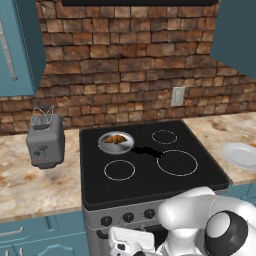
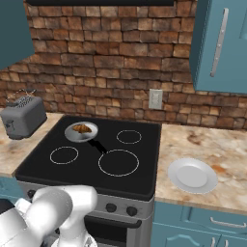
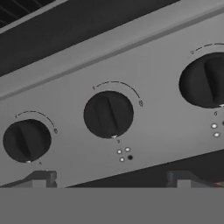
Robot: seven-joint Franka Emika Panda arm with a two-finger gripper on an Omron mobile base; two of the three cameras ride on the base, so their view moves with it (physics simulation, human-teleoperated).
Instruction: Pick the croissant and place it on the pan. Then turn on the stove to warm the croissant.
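The croissant [image 1: 116, 139] [image 2: 82, 128] lies inside the small silver pan [image 1: 103, 145] [image 2: 70, 133], which sits on the back left burner of the black stove [image 1: 150, 175] [image 2: 96, 173]. The pan's black handle points toward the stove's middle. My gripper [image 3: 111, 181] is low in front of the stove's steel front, open, its fingertips [image 3: 41, 178] wide apart with nothing between them. It faces the row of black knobs close up, and the middle knob [image 3: 108, 114] stands just above the gap. My hand [image 1: 131, 241] shows below the knobs [image 1: 128, 217].
A grey toaster [image 1: 46, 141] [image 2: 23, 120] stands on the counter left of the stove. A round white plate [image 1: 241, 155] [image 2: 193, 175] lies on the counter to the right. Teal cabinets hang above both sides, and a brick wall runs behind.
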